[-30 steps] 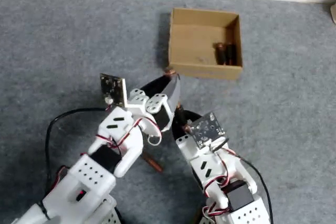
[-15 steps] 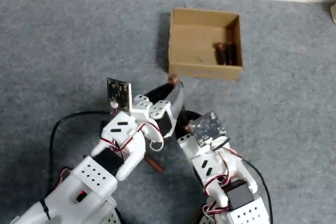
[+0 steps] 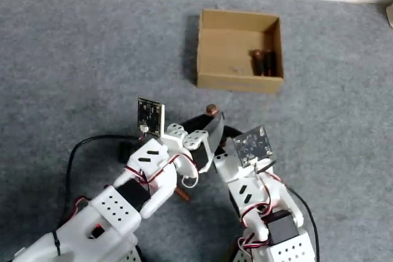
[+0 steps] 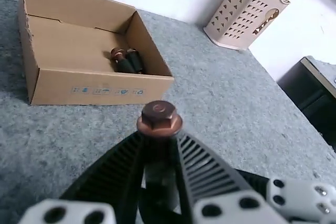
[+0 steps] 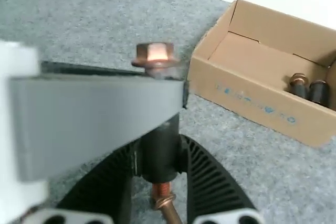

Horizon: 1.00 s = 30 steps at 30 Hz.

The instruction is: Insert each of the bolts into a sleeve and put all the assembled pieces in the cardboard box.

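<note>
Over on the left of the tabletop (image 3: 73,47), heads up: there's a loose copper piece (image 3: 180,193) lying half under your left arm. It looks like another bolt, but the arm covers most of it, so can't say for sure.

Moving right, your left claw (image 4: 159,142) is clamped on the bolt (image 4: 159,116) just under its hex head, holding it upright above the tabletop. Right next to it, your right claw (image 5: 158,161) is closed around the dark sleeve (image 5: 157,135), and the bolt sits straight over it. So I'd say you're mid-insertion. Some copper thread shows below the sleeve in the right wrist view. It might be the bolt's tip poking through, but I can't tell how deep the bolt actually sits because the left claw's finger blocks the join.

Next move probably needs the bolt pushed fully home while staying lined up. Then one claw lets go and the other carries the piece over.

Further right, the cardboard box (image 3: 239,83) sits well apart from both claws, with two assembled pieces (image 3: 264,62) already by its right wall.
</note>
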{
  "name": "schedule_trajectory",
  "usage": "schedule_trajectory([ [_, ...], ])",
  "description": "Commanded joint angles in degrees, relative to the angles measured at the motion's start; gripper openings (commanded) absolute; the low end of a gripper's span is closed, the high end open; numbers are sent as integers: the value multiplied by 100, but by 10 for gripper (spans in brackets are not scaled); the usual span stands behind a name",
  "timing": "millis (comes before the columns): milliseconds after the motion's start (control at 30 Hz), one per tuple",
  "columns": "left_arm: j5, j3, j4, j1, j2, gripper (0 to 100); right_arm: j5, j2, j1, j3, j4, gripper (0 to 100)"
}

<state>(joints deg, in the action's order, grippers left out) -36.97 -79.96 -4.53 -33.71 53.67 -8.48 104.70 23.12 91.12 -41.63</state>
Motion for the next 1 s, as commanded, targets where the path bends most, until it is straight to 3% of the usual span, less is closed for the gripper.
schedule_trajectory([
  [0,-44,84,-53,31,13,11,88,57,-286,-66,207,5],
  [100,-35,92,35,-4,13,130,79,57,-286,-57,207,5],
  [233,-35,611,1266,-57,13,285,79,57,-286,-57,207,5],
  [367,-35,1121,2224,-57,13,290,79,57,-286,-57,207,5],
  [800,-79,1200,2224,-347,479,287,79,57,-286,-48,207,5],
  [967,-79,1095,2593,110,1437,287,79,57,-286,-40,207,5],
])
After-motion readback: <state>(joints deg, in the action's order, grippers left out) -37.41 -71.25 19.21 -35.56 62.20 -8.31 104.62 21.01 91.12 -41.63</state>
